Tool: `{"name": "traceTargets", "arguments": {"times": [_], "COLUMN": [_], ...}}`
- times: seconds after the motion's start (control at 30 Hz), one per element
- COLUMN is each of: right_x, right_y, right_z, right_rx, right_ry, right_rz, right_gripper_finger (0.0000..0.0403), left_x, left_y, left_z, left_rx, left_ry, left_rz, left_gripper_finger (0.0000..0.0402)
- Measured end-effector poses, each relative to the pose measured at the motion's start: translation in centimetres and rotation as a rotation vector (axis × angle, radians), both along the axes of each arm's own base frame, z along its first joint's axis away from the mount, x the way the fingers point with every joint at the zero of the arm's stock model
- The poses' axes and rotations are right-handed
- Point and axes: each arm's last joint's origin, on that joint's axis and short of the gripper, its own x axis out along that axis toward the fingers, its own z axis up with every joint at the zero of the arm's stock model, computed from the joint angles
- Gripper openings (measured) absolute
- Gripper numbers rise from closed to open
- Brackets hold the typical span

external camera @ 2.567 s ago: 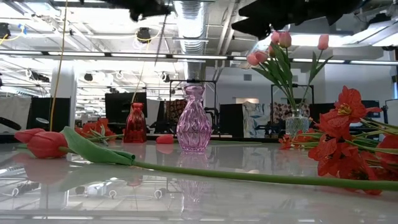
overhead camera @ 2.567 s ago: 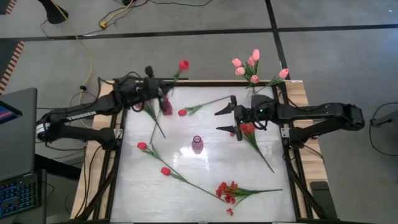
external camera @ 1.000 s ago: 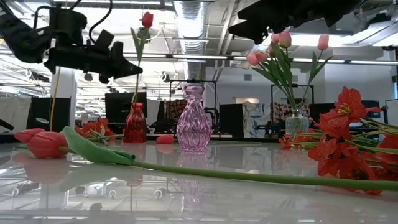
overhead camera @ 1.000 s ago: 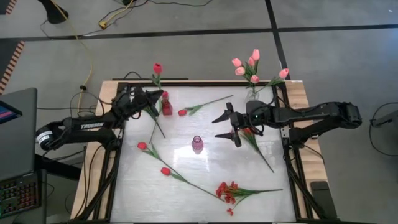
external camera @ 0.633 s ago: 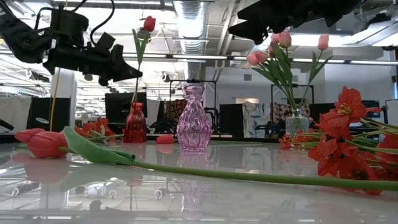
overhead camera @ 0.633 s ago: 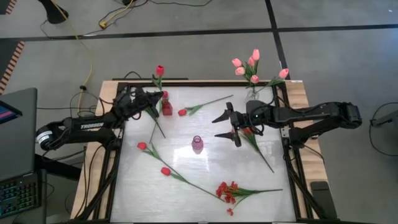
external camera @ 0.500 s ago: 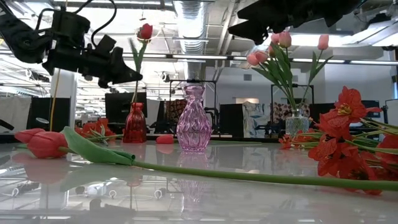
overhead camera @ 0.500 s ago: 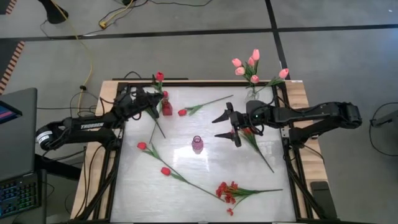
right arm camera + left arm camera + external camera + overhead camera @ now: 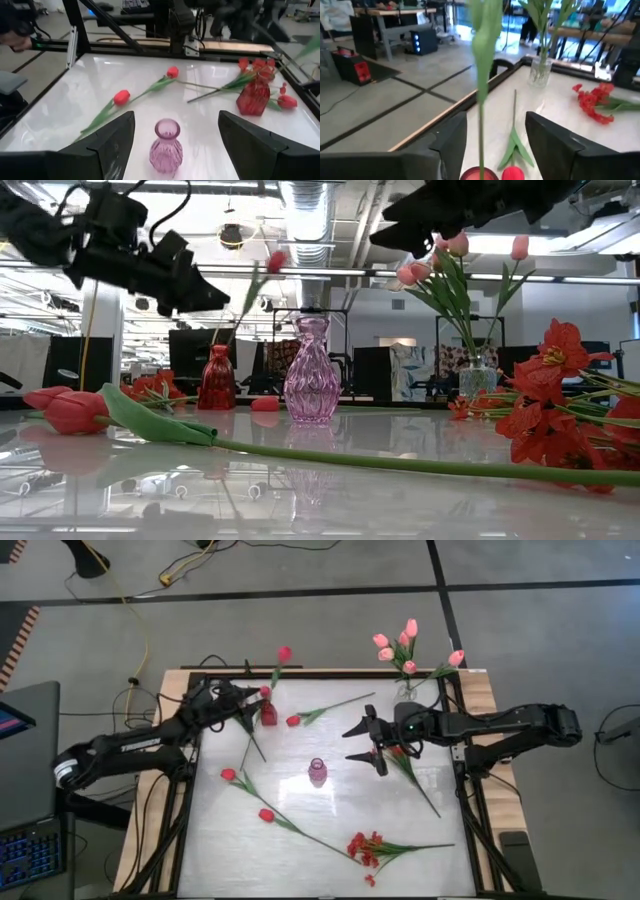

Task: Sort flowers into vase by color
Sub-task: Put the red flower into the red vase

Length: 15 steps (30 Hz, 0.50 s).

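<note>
A red tulip (image 9: 284, 655) stands with its stem foot in the small red vase (image 9: 268, 713) at the far left and leans toward the right. My left gripper (image 9: 250, 700) hangs open beside that vase; in the left wrist view the stem (image 9: 481, 115) rises between its fingers, apart from both. A pink vase (image 9: 317, 772) stands mid-table. My right gripper (image 9: 365, 740) hovers open to its right, facing it, nothing between the fingers. Pink tulips (image 9: 405, 645) stand in a clear vase (image 9: 405, 690) at the far right. Red tulips (image 9: 266, 814) and a red bunch (image 9: 363, 848) lie on the table.
Another red tulip (image 9: 293, 721) lies just right of the red vase, its stem running toward the far right. A second red bunch (image 9: 398, 747) lies under my right arm. A dark frame (image 9: 190, 790) borders the white table. A laptop (image 9: 25, 730) sits off the left edge.
My left gripper has opened and let go of the red tulip's stem, staying beside the red vase. The tulip's bloom has tipped over toward the table's right and sunk a little, while its stem foot has stayed in the red vase.
</note>
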Motion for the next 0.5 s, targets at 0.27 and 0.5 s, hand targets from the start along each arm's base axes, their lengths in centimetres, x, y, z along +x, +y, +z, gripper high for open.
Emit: {"name": "traceTargets", "arguments": {"times": [0.27,0.5], "right_x": [-0.2,-0.4], "right_y": [-0.2,-0.1], "right_z": [-0.6,-1.2], "right_rx": [-0.012,0.011], "right_ry": [0.068,0.131], "right_rz": [-0.056,-0.062], "right_gripper_finger": [0.0314,0.0314], "left_x": [-1.0,-1.0], "left_y": [-1.3,-4.0], "left_z": [3.9,5.1], "left_rx": [-0.094,-0.12], "left_ry": [0.096,0.03], "left_rz": [-0.065,-0.296], "left_gripper_finger": [0.0197,0.0197]}}
